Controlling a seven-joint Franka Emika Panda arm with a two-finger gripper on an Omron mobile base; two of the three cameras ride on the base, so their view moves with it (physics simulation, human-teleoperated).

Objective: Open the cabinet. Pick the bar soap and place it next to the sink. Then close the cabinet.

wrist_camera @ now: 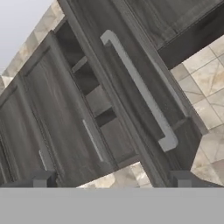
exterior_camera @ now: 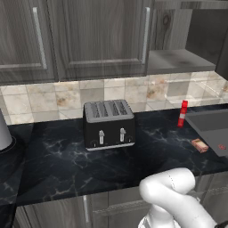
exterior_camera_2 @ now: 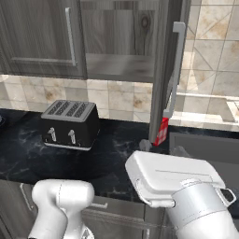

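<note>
The cabinet (exterior_camera_2: 116,42) is the biggest thing here: dark grey-brown wood grain, stiff panelled doors, a pale grey shelf (exterior_camera: 178,60) showing bare inside. Its right door (exterior_camera_2: 165,70) stands swung out, edge-on in the right base view, with a long silver bar handle (exterior_camera_2: 176,65) running down it. I judge the door rigid and light on its hinge; the handle is smooth metal, so a push on the flat panel or a hold across the middle of the bar would serve best for closing.

The counter (exterior_camera: 67,156) is black marbled stone, glossy and hard. At its far right lies the sink (exterior_camera: 209,124), a dark grey rectangular basin with a thin, lighter rim.

The toaster (exterior_camera: 108,124) sits left of centre, a black box with a silver top and two levers.

A slim red-and-white packet (exterior_camera: 182,113) stands upright near the sink's far left corner.

The soap (exterior_camera: 199,145) is a small tan-pink block lying flat on the counter just beside the sink's left rim, so that step looks done. It should be light, firm and likely slick; its long sides offer the grip.

The gripper (wrist_camera: 111,179) is spread wide with nothing between its fingertips (wrist_camera: 43,178), and looks along the door handle (wrist_camera: 140,89).
</note>
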